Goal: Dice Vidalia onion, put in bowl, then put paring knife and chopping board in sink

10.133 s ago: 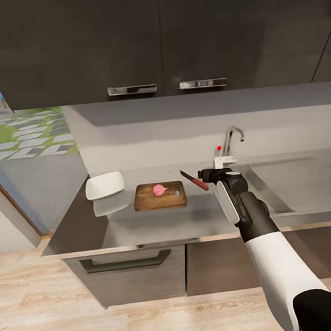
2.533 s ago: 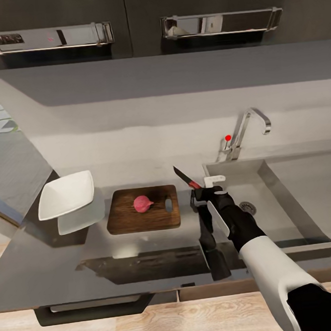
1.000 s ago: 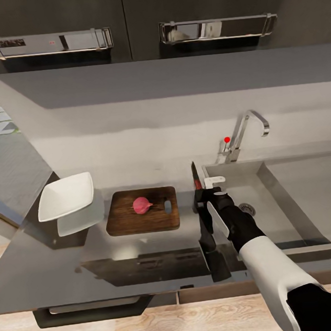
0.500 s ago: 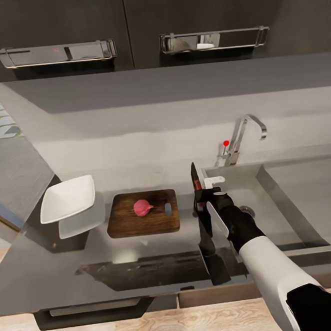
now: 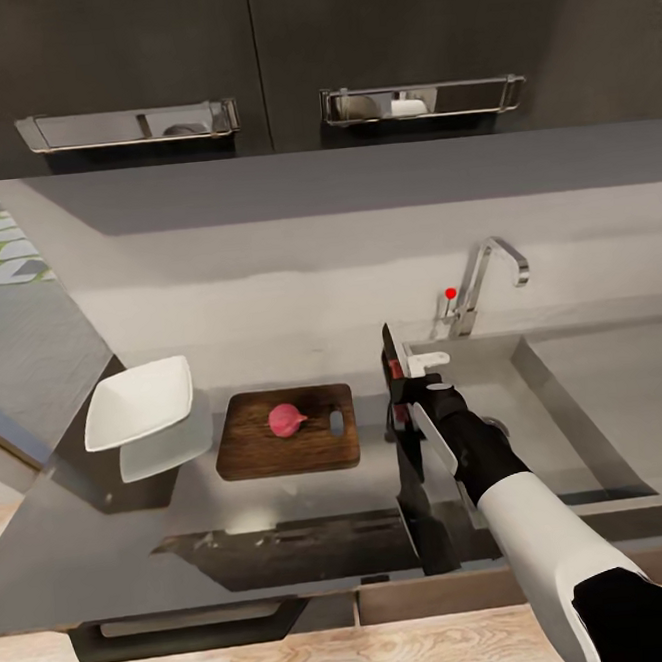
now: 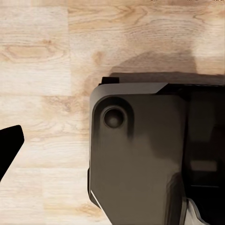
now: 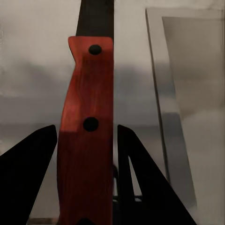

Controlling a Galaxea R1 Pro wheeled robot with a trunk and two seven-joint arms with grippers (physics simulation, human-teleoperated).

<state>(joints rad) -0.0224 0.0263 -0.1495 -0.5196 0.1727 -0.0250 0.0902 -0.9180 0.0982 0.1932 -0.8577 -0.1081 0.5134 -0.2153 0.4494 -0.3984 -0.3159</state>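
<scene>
— What did you log for the right arm?
— My right gripper point(image 5: 403, 370) was clamped on the paring knife point(image 7: 86, 126), red handle between the fingers, blade up, at the sink's point(image 5: 537, 393) left edge.

— And the left?
— I had wooden floor point(image 6: 42, 61) and a dark robot part under the left wrist camera; I couldn't tell its gripper's state.

— Beyond the knife?
— Vidalia onion point(image 5: 287, 420) sat whole on the chopping board point(image 5: 281, 451); bowl point(image 5: 139, 402) just left on the countertop point(image 5: 89, 553); tap point(image 5: 482, 283) behind.

Home kitchen, grey countertop point(image 5: 285, 496), steel sink point(image 5: 580, 420) with chrome tap point(image 5: 482, 278), dark wall cabinets point(image 5: 247, 57)
</scene>
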